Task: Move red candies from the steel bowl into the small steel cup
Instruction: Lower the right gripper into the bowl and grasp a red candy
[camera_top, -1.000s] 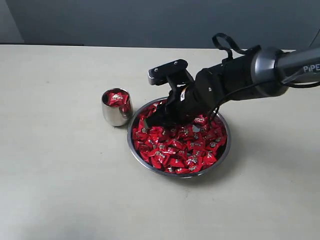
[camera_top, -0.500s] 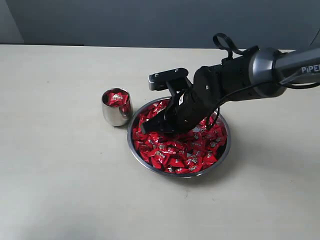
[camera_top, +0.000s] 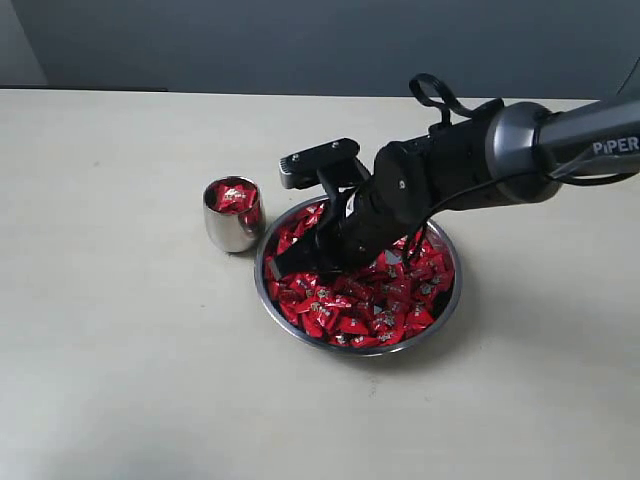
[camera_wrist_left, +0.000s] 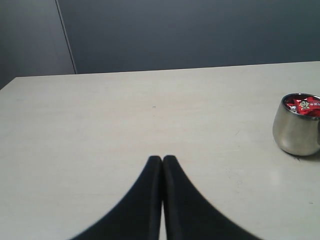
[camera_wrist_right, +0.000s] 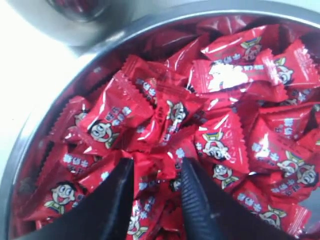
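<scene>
The far edge of the table (camera_top: 120, 380) runs across the top of the exterior view, where it meets a dark grey-blue wall (camera_top: 300, 40). The left half and the whole lower part of that frame are open tabletop. The other table edges are outside the picture.

The surface is pale beige, matte and flat.

The steel bowl (camera_top: 287, 326) stands a little right of the centre, and the red candies (camera_top: 370, 305) fill it nearly to the rim. The small steel cup (camera_top: 228, 228) stands upright just beside the bowl's upper left rim and already holds some of the same candies (a few reach its brim).

The right arm comes in from the right edge of the frame, and the right gripper (camera_wrist_right: 157, 165) is low over the left part of the bowl. Its fingers (camera_wrist_right: 117, 205) are partly apart and hold nothing yet, among the heap.

The left gripper (camera_wrist_left: 162, 159) is over bare table, with its two fingers pressed together on nothing. The cup is at the right edge of its view.
</scene>
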